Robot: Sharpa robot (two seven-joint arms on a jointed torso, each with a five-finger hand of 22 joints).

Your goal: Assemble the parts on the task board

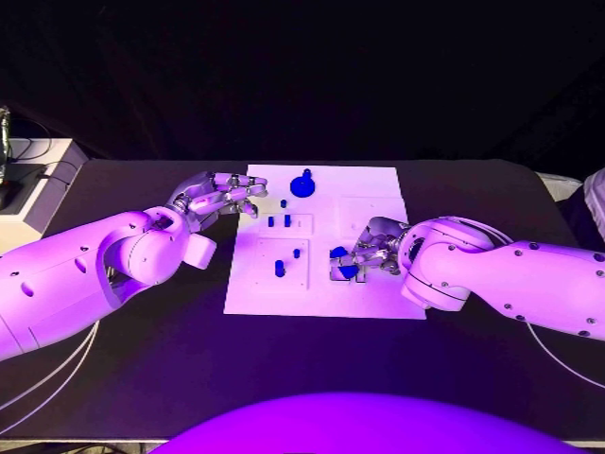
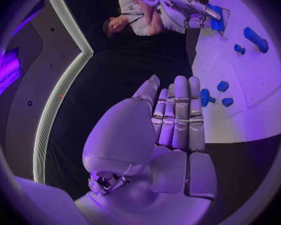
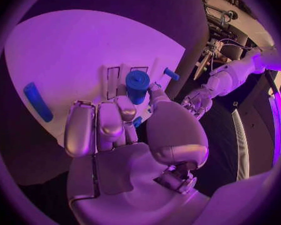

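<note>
Nearest to the wrist camera, my right robot hand (image 3: 125, 130) curls its fingers around a blue cylinder part (image 3: 137, 85), which stands up between the fingertips over the task board (image 1: 371, 293). From the head camera this robot hand (image 1: 364, 257) covers most of the part, so I cannot tell if the part touches the board or is lifted. My left robot hand (image 1: 221, 199) hovers at the far left edge of the board with fingers straight and side by side, and it holds nothing. Other blue parts stay on the board: a round one (image 1: 302, 183) with a knob at the far side and small pegs (image 1: 280, 269) near the middle. I can read no writing on the board. The bench (image 1: 153, 378) is black and the room behind it is dark.
</note>
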